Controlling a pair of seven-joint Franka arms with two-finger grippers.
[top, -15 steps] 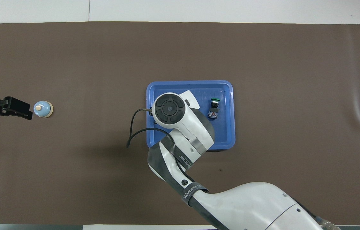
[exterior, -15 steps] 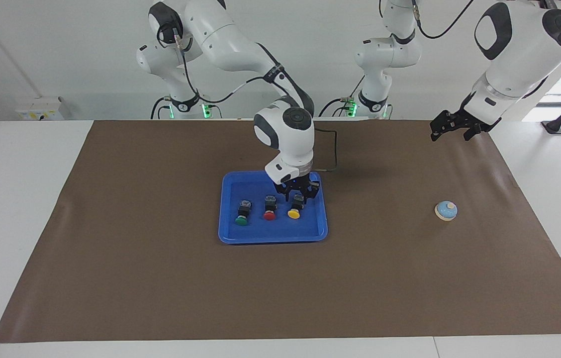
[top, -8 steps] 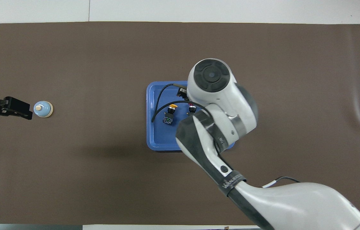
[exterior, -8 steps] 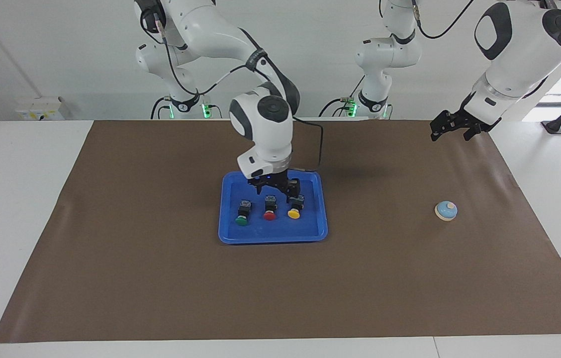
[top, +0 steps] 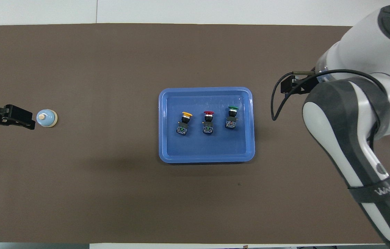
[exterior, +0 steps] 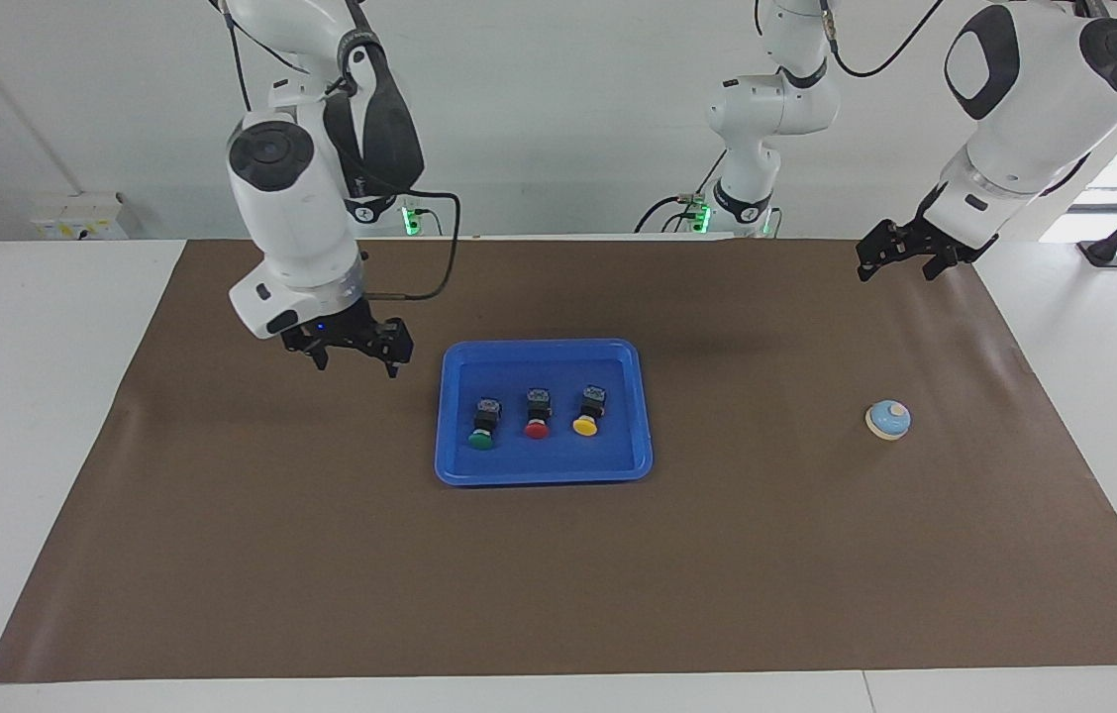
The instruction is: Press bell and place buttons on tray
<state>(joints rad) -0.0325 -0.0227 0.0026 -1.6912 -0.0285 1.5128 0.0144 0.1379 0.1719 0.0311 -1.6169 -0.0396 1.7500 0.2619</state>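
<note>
The blue tray (exterior: 544, 471) (top: 205, 157) lies mid-table on the brown mat. Three buttons lie in it in a row: green (exterior: 482, 424) (top: 232, 118), red (exterior: 538, 415) (top: 209, 122) and yellow (exterior: 587, 413) (top: 184, 123). The light blue bell (exterior: 887, 419) (top: 46, 118) stands toward the left arm's end. My right gripper (exterior: 353, 358) is open and empty, raised over the mat beside the tray toward the right arm's end. My left gripper (exterior: 900, 259) (top: 15, 117) waits in the air, apart from the bell.
The brown mat (exterior: 321, 555) covers most of the white table. A black cable (exterior: 435, 253) (top: 278, 100) loops from the right wrist. The right arm's large white link (top: 354, 114) covers the right arm's end of the mat in the overhead view.
My right gripper has risen off the yellow button and swung away from over the tray toward the right arm's end. All three buttons stay in the tray. The left arm has not moved.
</note>
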